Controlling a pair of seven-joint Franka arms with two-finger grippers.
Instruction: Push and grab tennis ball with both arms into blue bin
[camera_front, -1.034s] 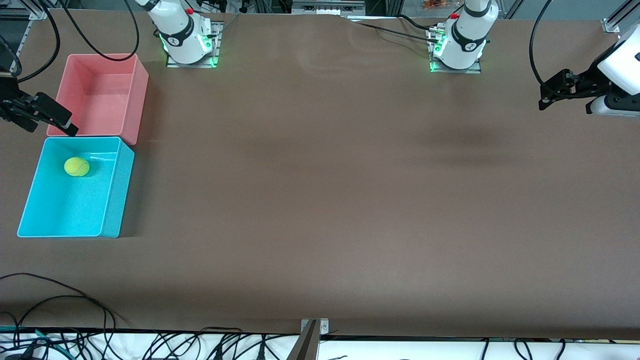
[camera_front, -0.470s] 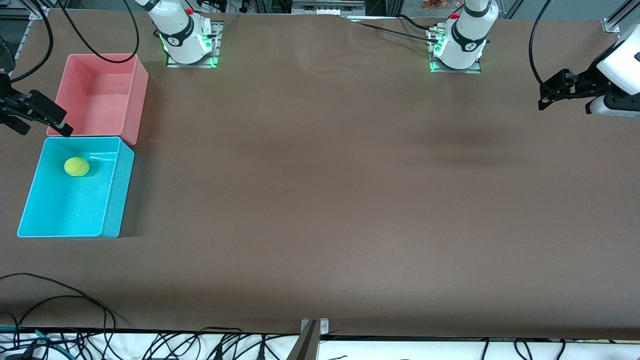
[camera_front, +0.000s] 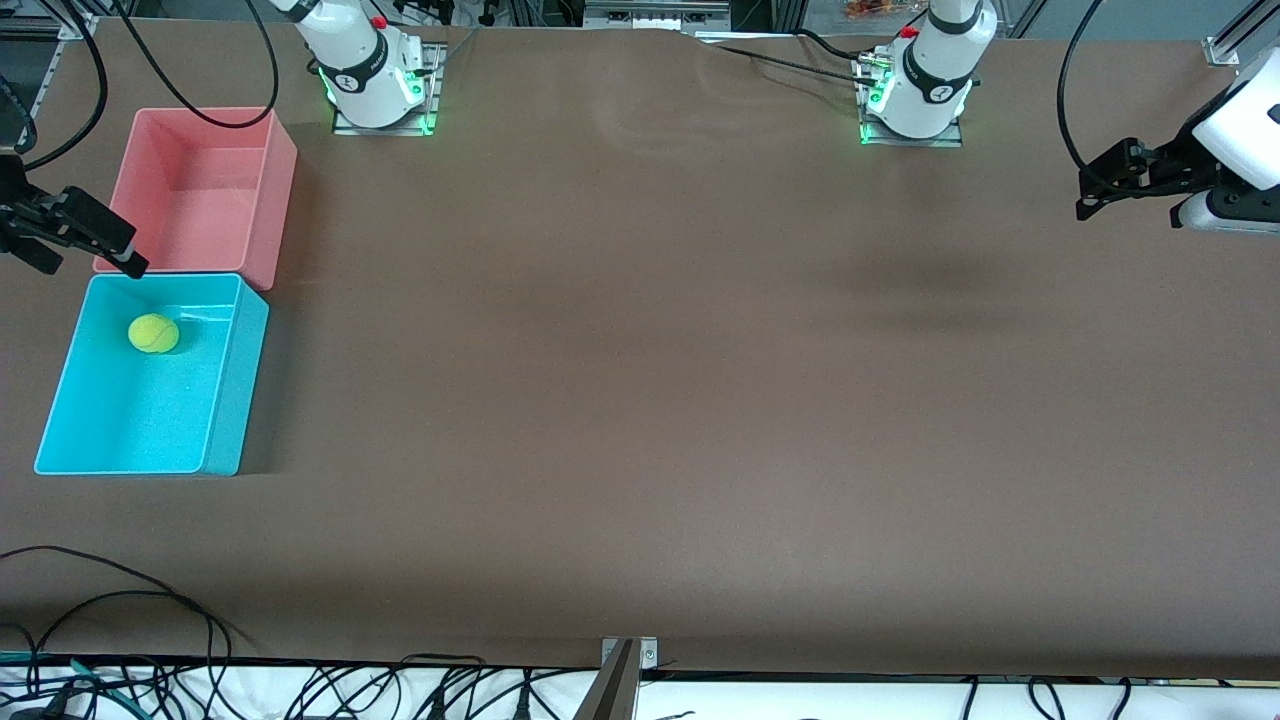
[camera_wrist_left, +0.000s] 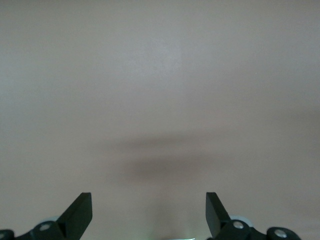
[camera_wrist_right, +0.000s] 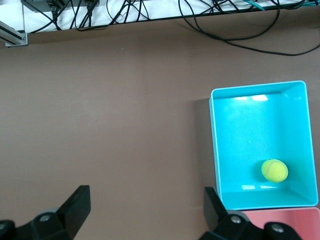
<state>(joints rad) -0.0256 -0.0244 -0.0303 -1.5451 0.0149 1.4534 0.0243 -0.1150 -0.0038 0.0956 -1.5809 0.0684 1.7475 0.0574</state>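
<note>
1. The right gripper (camera_front: 85, 235) hangs in the air with its jaws spread wide and nothing between them. In the right wrist view (camera_wrist_right: 145, 212) the two black fingers (camera_wrist_right: 75, 205) stand well apart over bare brown surface.
2. That gripper is over the edge of the bench (camera_front: 640, 400) at the right arm's end, just beside the corner where the two bins meet.
3. The left gripper (camera_front: 1105, 185) is also up in the air with its jaws wide open and empty. The left wrist view (camera_wrist_left: 149, 212) shows both finger tips (camera_wrist_left: 214, 210) far apart above plain bench, with only a soft shadow beneath.
4. It is over the left arm's end of the bench, well apart from both bins (this arm waits there).
5. The tennis ball (camera_front: 153, 333) lies on the floor of the blue bin (camera_front: 225, 400), in the part of the bin farther from the front camera, near the wall that meets the pink bin. Neither gripper touches it. In the right wrist view the ball (camera_wrist_right: 274, 170) sits close to one end wall of the blue bin (camera_wrist_right: 214, 150).
6. The pink bin (camera_front: 280, 200) stands touching the blue bin, farther from the front camera, and holds nothing that can be seen.
7. Black cables (camera_front: 110, 600) trail along the bench edge nearest the front camera.
</note>
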